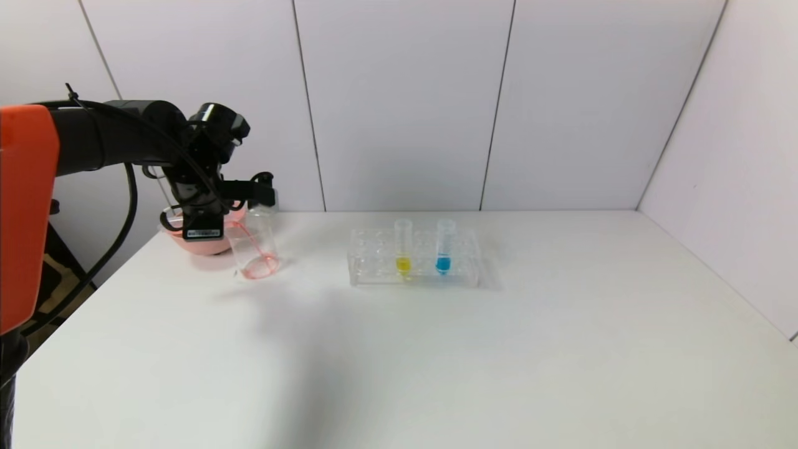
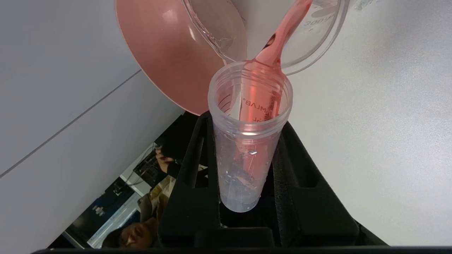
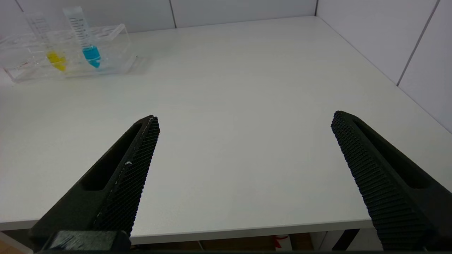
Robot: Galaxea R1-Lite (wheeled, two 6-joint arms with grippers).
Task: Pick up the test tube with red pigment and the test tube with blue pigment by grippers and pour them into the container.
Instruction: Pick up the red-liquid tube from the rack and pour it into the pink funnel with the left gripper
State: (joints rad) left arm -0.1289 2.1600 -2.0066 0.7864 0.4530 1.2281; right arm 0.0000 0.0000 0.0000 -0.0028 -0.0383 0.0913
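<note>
My left gripper (image 1: pixel 264 193) is shut on the test tube with red pigment (image 2: pixel 243 169), tipped mouth-down over the container. In the left wrist view the black fingers (image 2: pixel 190 169) clamp the tube's sides, and a red stream (image 2: pixel 282 31) runs from its mouth into the clear glass beaker (image 2: pixel 317 35). Much liquid is left in the tube. The beaker (image 1: pixel 255 252) stands at the far left with a thin red layer at its bottom. The test tube with blue pigment (image 1: pixel 443 246) stands upright in the rack, also in the right wrist view (image 3: pixel 86 38). My right gripper (image 3: pixel 245 121) is open and empty above the table's front edge.
A pink bowl (image 1: pixel 199 242) sits just behind and left of the beaker, close to my left gripper. The clear rectangular rack (image 1: pixel 374 271) stands mid-table and also holds a tube with yellow liquid (image 1: pixel 403 246). White wall panels close the back and right.
</note>
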